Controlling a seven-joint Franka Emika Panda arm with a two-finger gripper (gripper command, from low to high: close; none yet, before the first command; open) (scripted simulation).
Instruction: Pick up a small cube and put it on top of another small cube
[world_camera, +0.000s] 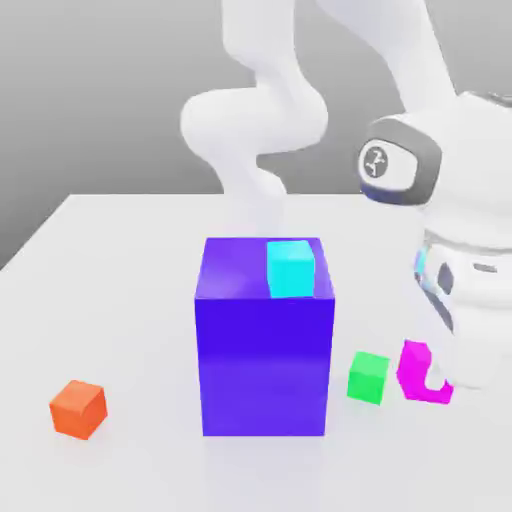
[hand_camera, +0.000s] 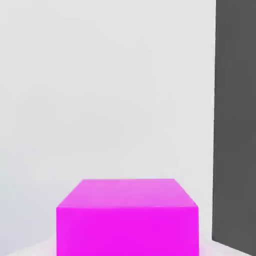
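White tabletop (world_camera: 120, 300) noted, gripper (world_camera: 440, 385) clamped tight on magenta cube (world_camera: 418, 370) (just beside green cube (world_camera: 368, 377)); pickup judged done, lift and stacking outstanding.

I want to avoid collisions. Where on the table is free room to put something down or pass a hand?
Free: the white table between the orange cube and the big blue block, and the far strip to the left of that block. Crowded: the exterior view's right, where the green cube, magenta cube and the arm sit close together.

A pale white table (world_camera: 120, 250) — plain grey wall (world_camera: 90, 90) behind, evenly lit.
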